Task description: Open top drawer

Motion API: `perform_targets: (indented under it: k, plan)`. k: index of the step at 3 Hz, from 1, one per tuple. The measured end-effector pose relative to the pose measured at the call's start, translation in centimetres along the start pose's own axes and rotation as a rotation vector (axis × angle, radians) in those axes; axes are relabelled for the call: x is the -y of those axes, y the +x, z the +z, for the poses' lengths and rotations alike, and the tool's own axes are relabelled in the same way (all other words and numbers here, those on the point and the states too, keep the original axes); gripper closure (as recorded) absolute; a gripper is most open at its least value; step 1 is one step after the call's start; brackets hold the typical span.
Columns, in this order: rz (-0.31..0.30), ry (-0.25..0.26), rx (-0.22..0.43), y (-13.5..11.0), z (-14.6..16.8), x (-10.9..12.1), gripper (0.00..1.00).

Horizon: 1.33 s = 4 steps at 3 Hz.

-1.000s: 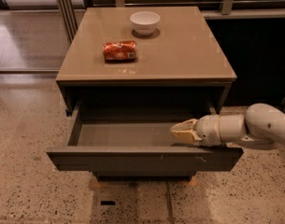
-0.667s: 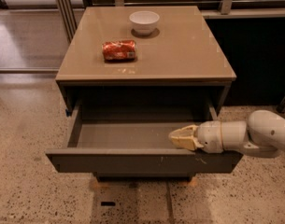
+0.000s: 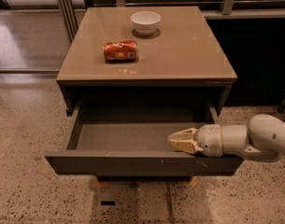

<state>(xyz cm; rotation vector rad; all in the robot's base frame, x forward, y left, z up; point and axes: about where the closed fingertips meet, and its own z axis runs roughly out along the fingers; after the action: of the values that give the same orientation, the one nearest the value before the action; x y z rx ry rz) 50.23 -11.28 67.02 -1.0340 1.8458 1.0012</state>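
The top drawer (image 3: 132, 164) of a small tan-topped cabinet stands pulled far out toward me. Its dark grey front shows small pale scuffs right of centre, and its inside looks empty. My gripper (image 3: 175, 141), with cream-coloured fingers, reaches in from the right on a white arm (image 3: 254, 139). It sits just inside the drawer, above the top edge of the front panel at the right part. The lower drawers are hidden behind the open front.
On the cabinet top (image 3: 188, 55) lie a crushed red can (image 3: 120, 51) on its side and a white bowl (image 3: 146, 21) farther back. Speckled floor surrounds the cabinet. A dark wall panel stands to the right, metal rails at the back left.
The drawer has slid a little farther out toward me, and my gripper has moved with it, slightly down and toward me.
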Motion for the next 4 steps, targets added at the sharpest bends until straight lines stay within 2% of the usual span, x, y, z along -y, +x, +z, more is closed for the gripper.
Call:
perform_targets:
  k: [1,2,4]
  plan:
    - [0.001,-0.002,0.002,-0.33,-0.15,-0.16,1.0]
    - [0.004,0.009,0.026,-0.54,-0.26,-0.14,0.95]
    - [0.003,0.019,0.046,-0.98,-0.44,-0.17,0.49]
